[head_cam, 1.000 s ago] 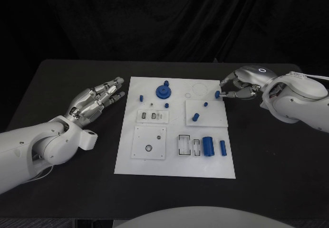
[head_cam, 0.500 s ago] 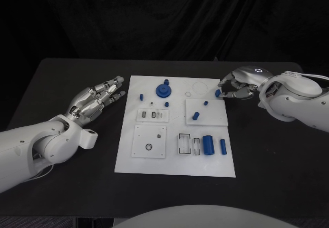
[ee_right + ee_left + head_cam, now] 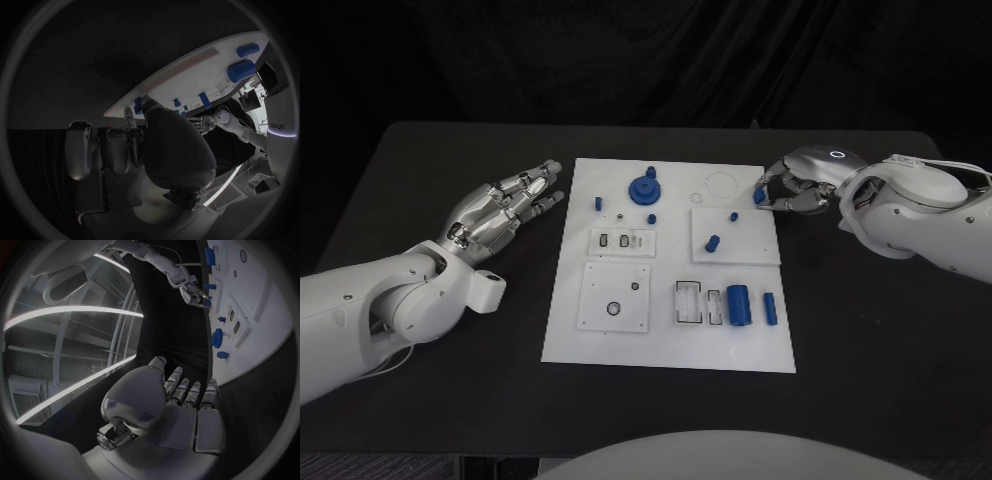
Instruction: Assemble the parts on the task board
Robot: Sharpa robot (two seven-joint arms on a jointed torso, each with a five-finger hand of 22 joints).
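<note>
I'm seeing the white board [image 3: 668,345] lying flat mid-table, blue parts scattered on it: a round knob [image 3: 645,190] near the far edge, two cylinders [image 3: 738,307] lying by the near right, small pegs [image 3: 713,243] between.

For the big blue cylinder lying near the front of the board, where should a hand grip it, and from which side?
Probably from above, with fingers across the round sides of the big blue cylinder at mid-length. It lies flat on the task board, close between a slot and a thinner blue piece, so space beside it is tight.
</note>
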